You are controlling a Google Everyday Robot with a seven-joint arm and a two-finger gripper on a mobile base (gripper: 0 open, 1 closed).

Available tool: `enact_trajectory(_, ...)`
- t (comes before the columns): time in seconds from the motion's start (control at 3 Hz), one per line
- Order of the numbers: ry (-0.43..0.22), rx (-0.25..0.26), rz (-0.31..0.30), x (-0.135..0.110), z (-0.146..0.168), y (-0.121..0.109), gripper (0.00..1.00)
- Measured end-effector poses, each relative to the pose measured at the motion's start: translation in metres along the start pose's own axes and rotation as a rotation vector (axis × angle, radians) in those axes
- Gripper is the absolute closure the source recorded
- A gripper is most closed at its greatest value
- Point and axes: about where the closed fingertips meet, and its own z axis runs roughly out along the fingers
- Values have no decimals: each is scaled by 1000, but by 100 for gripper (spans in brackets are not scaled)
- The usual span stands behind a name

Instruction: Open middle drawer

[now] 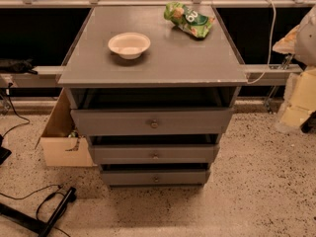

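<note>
Well right of the middle drawer (154, 154) hangs the claw (299, 102), open; box (61, 144) left.

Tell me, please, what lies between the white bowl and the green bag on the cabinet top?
Nothing: in the camera view only bare grey cabinet top separates the bowl from the bag. The gripper is partly in view at the right edge.
</note>
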Motion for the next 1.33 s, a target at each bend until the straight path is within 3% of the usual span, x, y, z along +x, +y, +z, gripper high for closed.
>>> enact_trajectory(0.67, 13, -1, 1, -1, 9, 0, 0)
enact_trajectory(1.0, -5, -15, 0, 0, 38, 13, 0)
enact_trajectory(1.33, -5, -14, -19, 15, 99, 34, 0)
